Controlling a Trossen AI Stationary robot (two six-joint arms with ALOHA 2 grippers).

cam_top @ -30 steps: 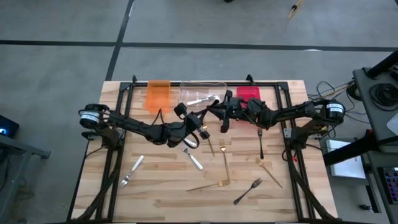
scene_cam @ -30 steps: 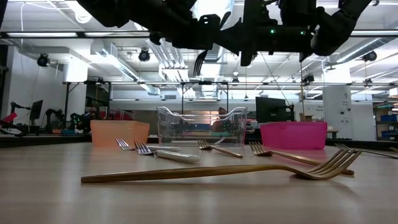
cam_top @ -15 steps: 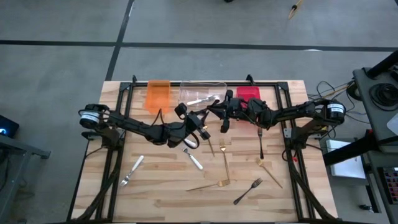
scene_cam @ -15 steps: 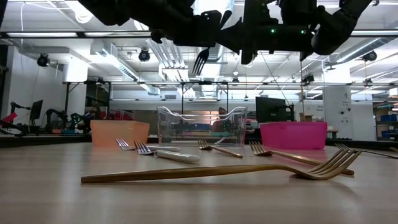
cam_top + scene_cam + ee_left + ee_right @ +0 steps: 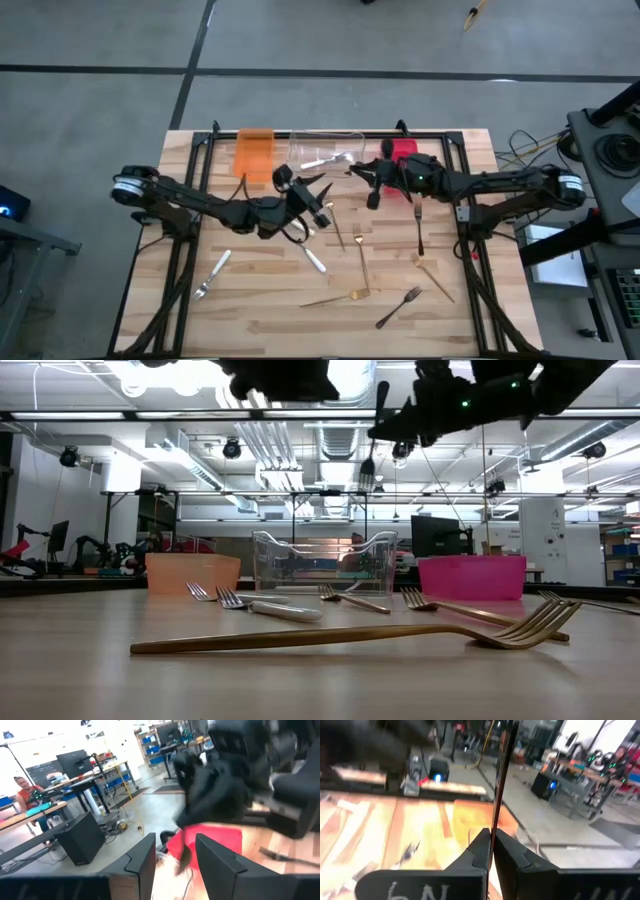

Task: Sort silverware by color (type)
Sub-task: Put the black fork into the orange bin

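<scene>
R gripper pinched tight on a black fork — held up off the table, hanging tines-down in low view, just beside the red bin at the far edge. L gripper near table centre, fingers apart, nothing between them.

Step in hand, by my read: carrying the dark fork to its bin. Which bin takes black — can't tell; clear bin already has a silver piece, orange bin looks bare.

Left on the table: gold forks, silver forks, two more black forks.

Next: centre over the bin, lower, release.
</scene>
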